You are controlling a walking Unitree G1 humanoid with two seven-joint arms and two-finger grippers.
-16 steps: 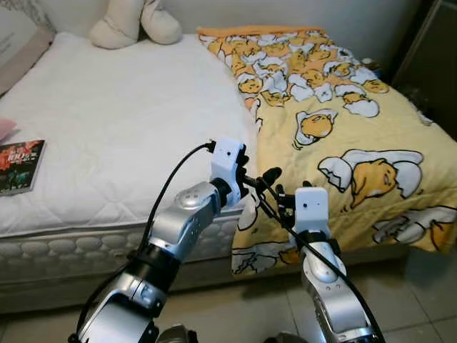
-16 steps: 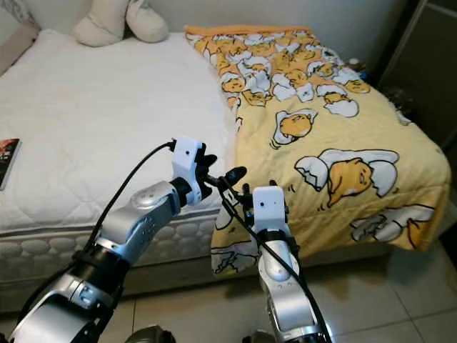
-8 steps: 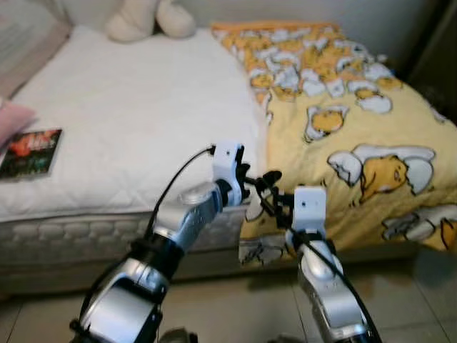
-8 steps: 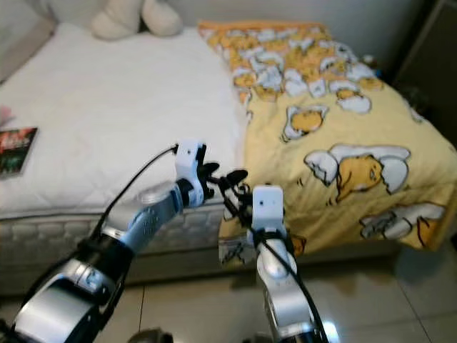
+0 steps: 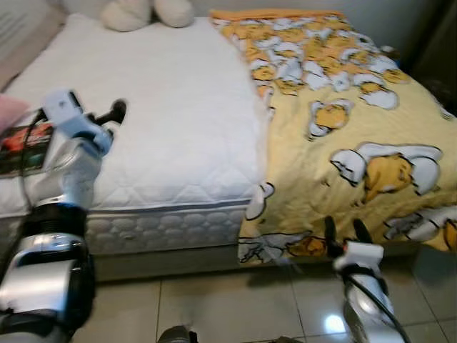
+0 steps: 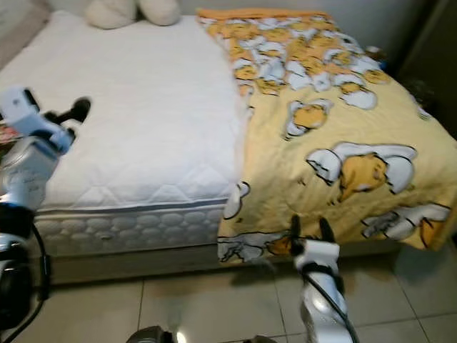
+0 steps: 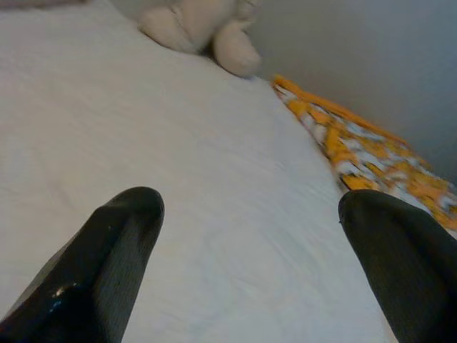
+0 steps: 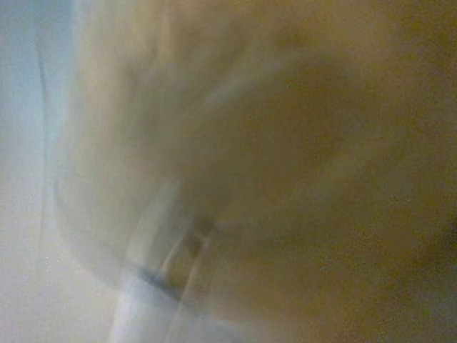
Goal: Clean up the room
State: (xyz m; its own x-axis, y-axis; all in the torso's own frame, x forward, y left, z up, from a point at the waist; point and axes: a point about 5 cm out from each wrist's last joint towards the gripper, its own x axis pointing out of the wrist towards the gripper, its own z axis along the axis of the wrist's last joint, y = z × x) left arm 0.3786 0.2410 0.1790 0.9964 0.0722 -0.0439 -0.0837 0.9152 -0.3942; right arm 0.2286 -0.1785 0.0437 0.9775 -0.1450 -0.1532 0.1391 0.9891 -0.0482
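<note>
Nearest, over the tiled floor (image 5: 214, 300), the right gripper (image 5: 341, 234) is held low just before the hanging edge of the yellow blanket (image 5: 343, 128), its two fingers spread apart with nothing between them, while its wrist view is too blurred to read. Farther on, the left gripper (image 7: 250, 236) is raised over the white mattress (image 5: 164, 121), fingers wide apart and empty, with a book (image 5: 18, 146) lying beside its arm near the bed's left edge. At the far end, a cream plush toy (image 5: 146, 12) is seen resting at the head of the bed, beside the blanket's orange top edge.
</note>
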